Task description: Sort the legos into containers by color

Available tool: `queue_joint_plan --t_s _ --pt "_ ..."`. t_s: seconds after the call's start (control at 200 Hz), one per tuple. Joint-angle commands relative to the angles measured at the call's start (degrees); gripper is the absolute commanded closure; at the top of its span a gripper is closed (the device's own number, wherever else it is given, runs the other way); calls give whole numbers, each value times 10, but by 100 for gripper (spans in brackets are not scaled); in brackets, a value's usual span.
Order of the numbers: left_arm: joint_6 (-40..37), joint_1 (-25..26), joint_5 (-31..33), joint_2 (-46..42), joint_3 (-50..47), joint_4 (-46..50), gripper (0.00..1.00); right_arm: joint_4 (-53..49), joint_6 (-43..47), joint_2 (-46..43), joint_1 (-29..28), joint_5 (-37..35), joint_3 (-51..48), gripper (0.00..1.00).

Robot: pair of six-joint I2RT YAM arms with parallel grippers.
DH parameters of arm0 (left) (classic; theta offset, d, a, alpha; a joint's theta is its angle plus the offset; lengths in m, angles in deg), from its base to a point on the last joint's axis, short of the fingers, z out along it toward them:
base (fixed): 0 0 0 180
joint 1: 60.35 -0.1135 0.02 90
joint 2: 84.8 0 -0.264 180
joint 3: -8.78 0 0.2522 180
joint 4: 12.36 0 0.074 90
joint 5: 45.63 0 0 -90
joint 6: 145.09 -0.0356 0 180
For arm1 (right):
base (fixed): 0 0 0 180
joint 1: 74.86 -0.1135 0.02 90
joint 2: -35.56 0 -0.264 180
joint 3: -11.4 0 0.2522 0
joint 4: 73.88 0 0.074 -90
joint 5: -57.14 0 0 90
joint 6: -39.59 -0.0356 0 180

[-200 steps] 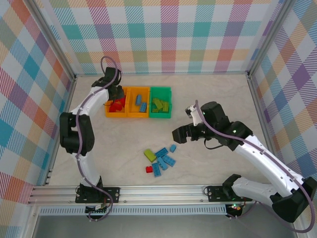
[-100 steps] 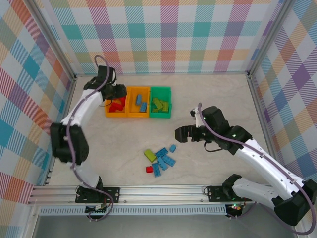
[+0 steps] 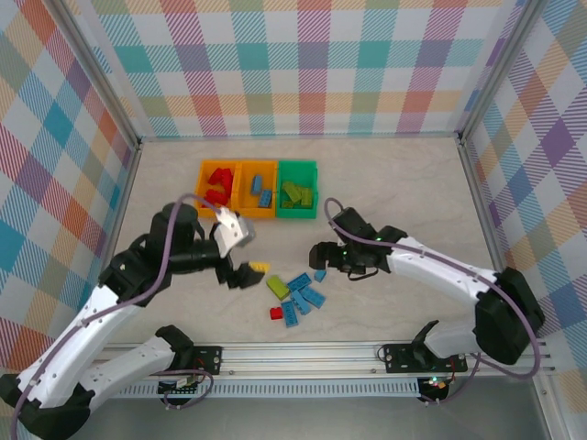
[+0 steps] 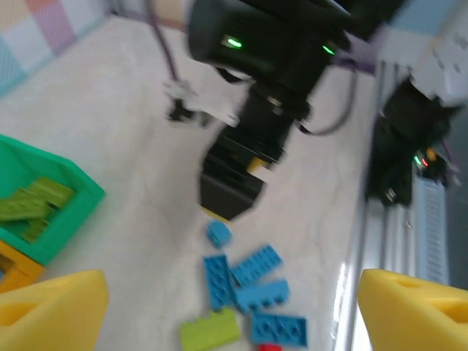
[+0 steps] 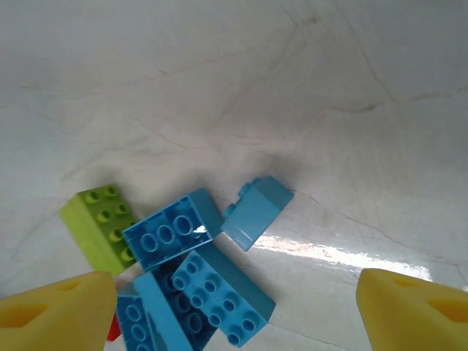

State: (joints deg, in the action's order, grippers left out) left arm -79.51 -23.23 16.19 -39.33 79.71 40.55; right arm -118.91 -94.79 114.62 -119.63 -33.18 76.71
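- The three containers stand in a row at the far side of the table. The left orange bin holds red legos, the middle orange bin holds blue ones, and the green bin holds lime ones.
- No brick in any bin looks misplaced, so most of the sorting appears done.
- A loose pile lies on the table nearer the arms, well apart from the bins. It has about five blue bricks, one lime brick and one red brick. These are what is left.
- The right tool hovers at the far edge of the pile. Its yellow fingers are spread wide with nothing gripped, and the bricks lie on the table below the gap.
- The left tool hangs just left of the pile, its fingers likewise wide apart and empty.
- By my estimate roughly two thirds of the bricks are sorted. About seven picks are left, mostly blue bricks for the middle orange bin.
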Motion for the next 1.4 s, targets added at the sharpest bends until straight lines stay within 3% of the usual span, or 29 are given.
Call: queue_joint_plan --t_s 0.0,0.18,0.31,0.585,0.78,0.83,0.965,1.15,1.285,1.395 --pt "-113 9 -39 -41 -63 40 6 -33 -120 53 -19 -63 32 16" --pt "-195 12 -39 -79 -132 69 0 -68 -172 150 -42 -67 89 18" --pt "-238 11 -43 -81 -154 96 0 -40 -186 179 -47 -65 88 32" --pt "-248 12 -35 -94 -187 90 0 -45 -215 176 -47 -102 67 47" --pt "-272 13 -34 -99 -199 98 0 -19 -183 142 -45 -108 44 71" --pt "-254 12 -26 -107 -205 80 0 -19 -180 133 -45 -111 44 72" --pt "-135 12 76 -152 -240 -16 0 3 -139 100 -47 -113 55 73" --pt "33 8 255 -265 -286 -95 0 69 46 116 -46 -72 159 76" --pt "52 8 320 -298 -291 -50 0 81 165 196 -46 -78 280 80" --pt "39 8 332 -302 -294 -43 0 117 222 269 -36 -73 358 80"
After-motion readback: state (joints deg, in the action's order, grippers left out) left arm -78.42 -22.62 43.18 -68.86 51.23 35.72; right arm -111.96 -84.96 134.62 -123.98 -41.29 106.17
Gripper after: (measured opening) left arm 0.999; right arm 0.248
